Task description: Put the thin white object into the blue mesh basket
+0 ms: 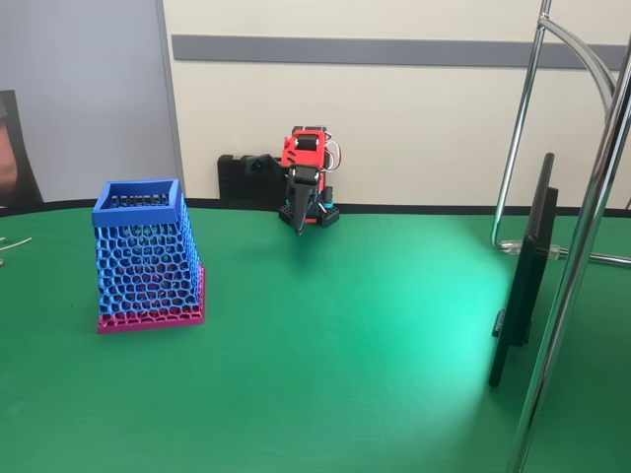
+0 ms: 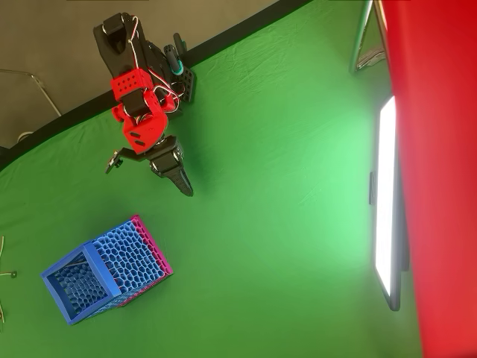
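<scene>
The blue mesh basket stands on its magenta base at the left of the green table; the overhead view looks into the basket through its open top. At the picture's far left edge lies a thin whitish piece with a small round end, mostly cut off; I take it for the thin white object. A thin pale piece also lies left of the basket, apart from it. My gripper is folded at the red arm's base at the back, fingers together, pointing down, holding nothing. Its tip is well away from the basket.
A dark flat screen stands on edge at the right, beside chrome stand tubes. The arm's black base sits at the table's back edge against the wall. Open green cloth spreads between arm, basket and screen.
</scene>
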